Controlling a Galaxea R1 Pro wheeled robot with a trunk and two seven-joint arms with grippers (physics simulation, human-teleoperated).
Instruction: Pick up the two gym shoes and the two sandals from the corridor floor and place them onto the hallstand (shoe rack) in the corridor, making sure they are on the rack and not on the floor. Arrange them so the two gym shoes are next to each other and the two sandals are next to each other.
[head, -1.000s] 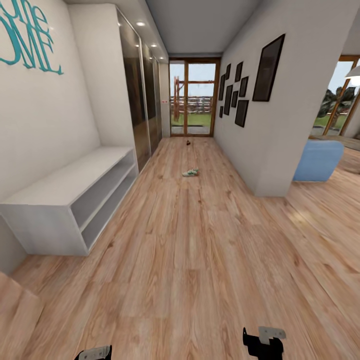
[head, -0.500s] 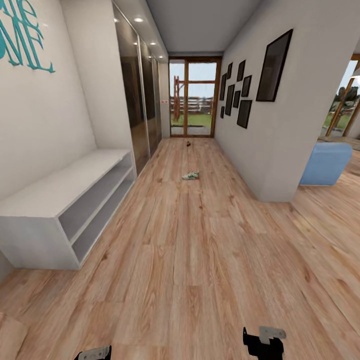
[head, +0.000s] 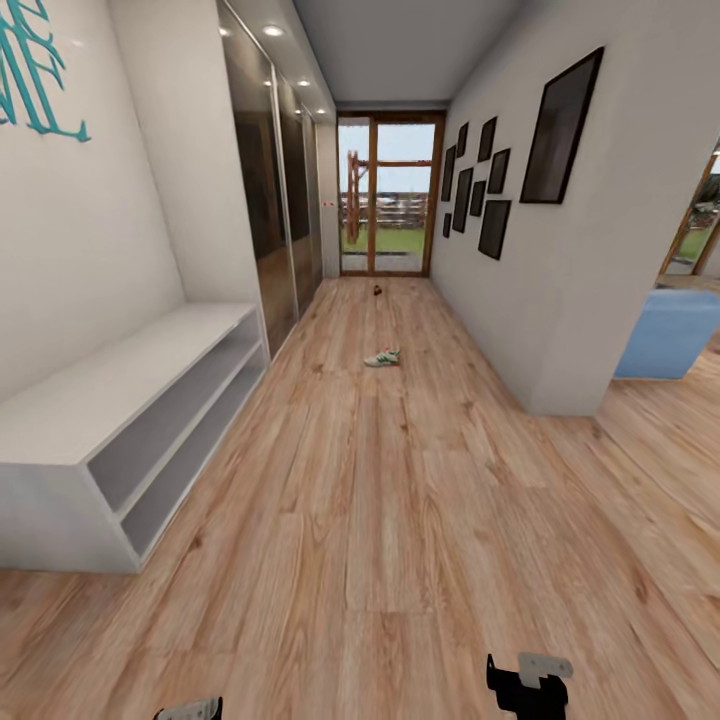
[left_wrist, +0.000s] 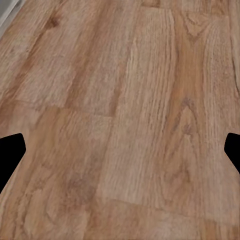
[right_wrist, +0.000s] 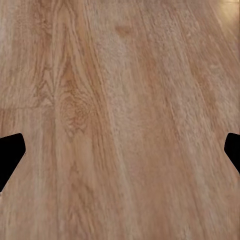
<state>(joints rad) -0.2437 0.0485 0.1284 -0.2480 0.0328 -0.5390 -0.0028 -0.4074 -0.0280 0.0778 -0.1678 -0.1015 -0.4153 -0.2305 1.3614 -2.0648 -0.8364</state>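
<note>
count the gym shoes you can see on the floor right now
1: a gym shoe lies mid-corridor on the wood floor. A small dark object near the glass door is too small to identify; others may be hidden.

Even, bright light fills the corridor, with daylight at the glass door (head: 388, 195) far ahead of the right end effector (head: 528, 683) and recessed ceiling spots (head: 272, 31) glinting off the dark wardrobe panels (head: 262, 190). Shadows are soft and faint; the white bench (head: 105, 385) shades its own shelves. Wide-angle stretching bows the walls at the head view's edges. The distant gym shoe (head: 382, 357) renders small and soft. Both wrist views show the corridor floor (left_wrist: 130, 110) mildly blurred, fingertips (right_wrist: 10, 155) flat black.
</note>
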